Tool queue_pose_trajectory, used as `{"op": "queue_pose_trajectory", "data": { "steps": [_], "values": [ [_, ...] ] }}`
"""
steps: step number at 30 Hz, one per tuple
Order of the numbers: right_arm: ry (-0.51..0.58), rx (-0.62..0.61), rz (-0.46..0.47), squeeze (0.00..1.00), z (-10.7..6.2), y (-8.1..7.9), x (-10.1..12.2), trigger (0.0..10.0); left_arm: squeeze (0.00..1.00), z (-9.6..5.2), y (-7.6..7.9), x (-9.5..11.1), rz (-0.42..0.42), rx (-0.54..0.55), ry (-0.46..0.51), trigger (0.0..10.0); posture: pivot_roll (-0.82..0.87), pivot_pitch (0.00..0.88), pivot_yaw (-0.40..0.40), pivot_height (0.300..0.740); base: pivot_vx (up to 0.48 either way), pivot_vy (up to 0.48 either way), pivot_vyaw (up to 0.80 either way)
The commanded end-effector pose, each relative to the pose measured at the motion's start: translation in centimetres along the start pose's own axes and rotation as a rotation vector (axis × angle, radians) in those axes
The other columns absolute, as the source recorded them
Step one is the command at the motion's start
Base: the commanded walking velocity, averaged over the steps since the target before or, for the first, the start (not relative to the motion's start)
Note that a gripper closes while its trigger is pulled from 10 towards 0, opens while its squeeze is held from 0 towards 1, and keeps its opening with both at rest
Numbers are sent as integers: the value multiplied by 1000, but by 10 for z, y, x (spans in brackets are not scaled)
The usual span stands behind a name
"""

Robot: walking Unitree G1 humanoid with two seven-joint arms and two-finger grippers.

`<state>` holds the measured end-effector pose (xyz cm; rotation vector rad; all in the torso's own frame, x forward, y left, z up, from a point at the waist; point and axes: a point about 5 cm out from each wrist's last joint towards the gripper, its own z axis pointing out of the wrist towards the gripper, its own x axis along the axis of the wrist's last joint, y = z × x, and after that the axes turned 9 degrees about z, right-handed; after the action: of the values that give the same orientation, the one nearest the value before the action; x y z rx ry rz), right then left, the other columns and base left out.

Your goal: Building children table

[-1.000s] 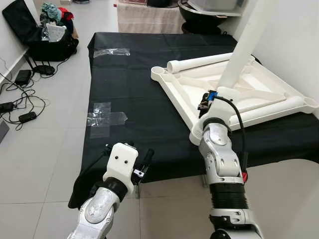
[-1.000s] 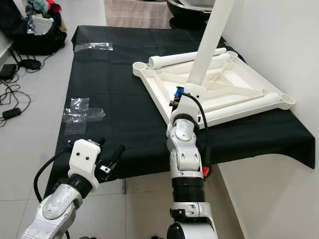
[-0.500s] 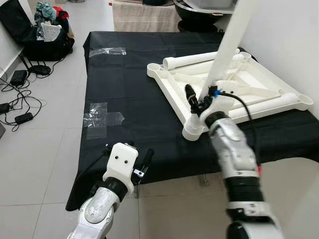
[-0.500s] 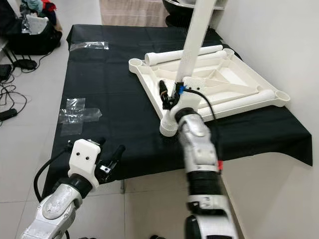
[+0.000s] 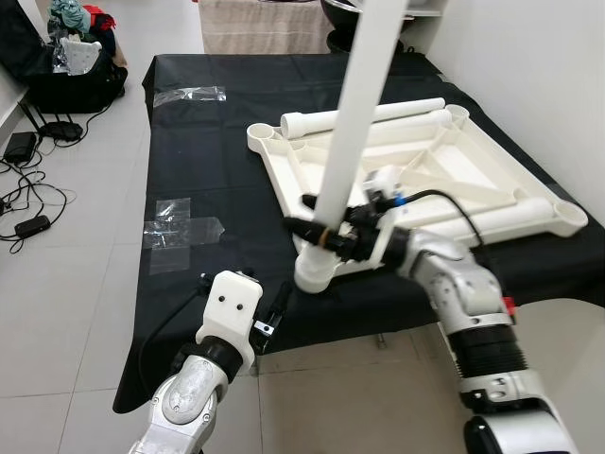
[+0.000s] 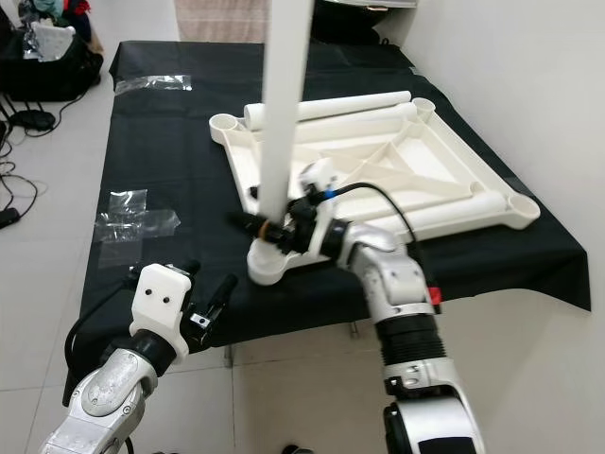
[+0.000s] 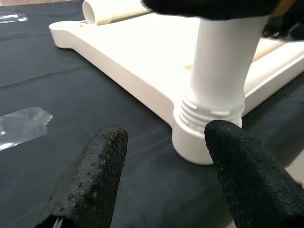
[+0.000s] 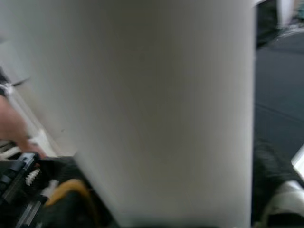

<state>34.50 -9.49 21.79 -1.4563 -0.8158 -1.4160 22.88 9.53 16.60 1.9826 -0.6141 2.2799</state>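
Observation:
A white children's table top (image 5: 473, 156) lies upside down on the black-covered table. One white leg (image 5: 354, 113) stands upright in the near corner socket (image 5: 315, 272). My right gripper (image 5: 319, 230) is shut on this leg just above the socket, its forearm reaching in from the right. The right wrist view shows the leg (image 8: 156, 109) very close and blurred. My left gripper (image 6: 208, 277) hovers open above the table's front edge. In the left wrist view its fingers (image 7: 90, 185) are spread, facing the socket (image 7: 206, 133). Two loose legs (image 5: 364, 115) (image 5: 506, 213) rest on the top.
Strips of clear tape lie on the black cloth (image 5: 227, 180) to the left. A black bag (image 5: 71, 71) and cables (image 5: 19, 189) sit on the floor at far left. A white wall runs along the right.
The camera has shifted. My right forearm has swung from beneath the leg round to its right side, fingers now pointing left across the leg's base. The left gripper is unchanged.

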Motion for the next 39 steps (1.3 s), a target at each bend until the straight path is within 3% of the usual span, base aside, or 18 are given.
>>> {"op": "queue_pose_trajectory", "data": {
  "steps": [1, 7, 10, 12, 13, 14, 15, 17, 18, 20, 21, 24, 28, 29, 31, 32, 38, 39],
  "values": [
    [6, -48, -54, 0, 7, 4, 3, 0, 0, -2, 4, -1, 3, -13, -7, 10000, 97, 173, -122, 740, 0, 0, 0],
    [54, -143, -69, 0, 7, 11, 6, 0, 0, -3, 4, -2, 3, -13, -8, 10000, 97, 170, -121, 740, 0, 0, 0],
    [103, -312, -84, 0, 0, 23, 10, 0, 0, -3, 4, -2, 3, -16, -9, 10000, 90, 167, -117, 740, 0, 0, 0],
    [128, -585, -93, 0, -12, 37, 10, 0, 0, -2, 4, -3, 3, -21, -8, 10000, 83, 163, -113, 740, 0, 0, 0],
    [128, -585, -93, 0, -12, 37, 10, 0, 0, -2, 4, -3, 3, -21, -8, 10000, 83, 163, -113, 740, 0, 0, 0],
    [137, -809, -98, 0, -22, 46, 8, 0, 0, -2, 4, -3, 3, -23, -8, 10000, 81, 165, -113, 740, 0, 0, 0],
    [137, -809, -98, 0, -22, 46, 8, 0, 0, -2, 4, -3, 3, -23, -8, 10000, 81, 165, -113, 740, 0, 0, 0],
    [142, -997, -107, 0, -31, 51, 4, 0, 0, -1, 4, -4, 4, -23, -7, 10000, 81, 165, -113, 740, 0, 0, 0],
    [142, -997, -107, 0, -31, 51, 4, 0, 0, -1, 4, -4, 4, -23, -7, 10000, 81, 165, -113, 740, 0, 0, 0],
    [169, -1229, -93, 0, -46, 51, -3, 0, 0, -1, 4, -4, 6, -22, -7, 10000, 84, 163, -112, 740, 0, 0, 0],
    [169, -1229, -93, 0, -46, 51, -3, 0, 0, -1, 4, -4, 6, -22, -7, 10000, 84, 163, -112, 740, 0, 0, 0],
    [212, -1457, -61, 0, -57, 36, -11, 0, 0, 0, 3, -4, 7, -19, -7, 10000, 80, 166, -114, 740, 0, 0, 0],
    [221, -1510, -49, 0, -55, 30, -13, 0, 0, 0, 3, -4, 6, -18, -7, 10000, 80, 166, -114, 740, 0, 0, 0],
    [243, -1487, -29, 0, -48, 28, -13, 10000, 0, 0, 3, -4, 5, -17, -7, 10000, 81, 166, -115, 740, 0, 0, 0],
    [266, -1459, -23, 0, -41, 26, -11, 10000, 0, 0, 3, -4, 5, -17, -6, 10000, 79, 168, -116, 740, 0, 0, 0],
    [317, -1380, -46, 1000, -31, 22, -3, 10000, 0, 0, 3, -4, 4, -16, -6, 10000, 77, 168, -114, 740, 0, 0, 0],
    [391, -1292, -106, 1000, -31, 21, 9, 10000, 0, 0, 3, -4, 3, -13, -5, 10000, 78, 168, -116, 740, 0, 0, 0],
    [387, -1207, -77, 0, -28, 22, 10, 10000, 0, 0, 3, -3, 3, -14, -5, 10000, 76, 169, -116, 740, 0, 0, 0]
  ]
}}
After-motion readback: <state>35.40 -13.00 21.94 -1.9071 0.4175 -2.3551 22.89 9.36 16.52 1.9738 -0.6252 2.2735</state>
